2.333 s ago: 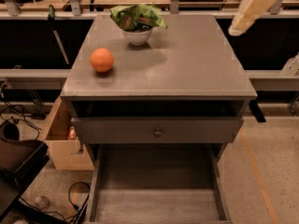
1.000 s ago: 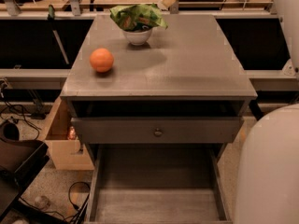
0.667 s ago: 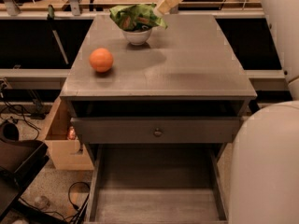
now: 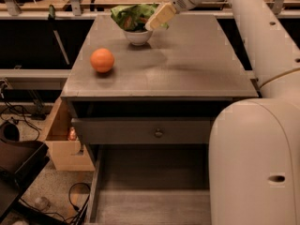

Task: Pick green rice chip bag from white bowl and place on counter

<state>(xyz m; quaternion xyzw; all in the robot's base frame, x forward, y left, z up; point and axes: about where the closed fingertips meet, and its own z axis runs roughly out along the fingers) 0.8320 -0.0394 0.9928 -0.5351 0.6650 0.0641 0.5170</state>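
Now — hand [image 4: 153, 24] at crosswise bag [image 4: 127, 14]

No readable text — none on green rice chip bag [image 4: 128, 15], end effector [image 4: 158, 18] just beside

green bag [image 4: 127, 16] in white bowl [image 4: 138, 37] | counter [image 4: 197, 60] rear | hand [image 4: 154, 21] at bag, perhaps touching

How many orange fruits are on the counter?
1: the orange fruit, left on the counter, apart from the white bowl. The gripper is at the green rice chip bag.
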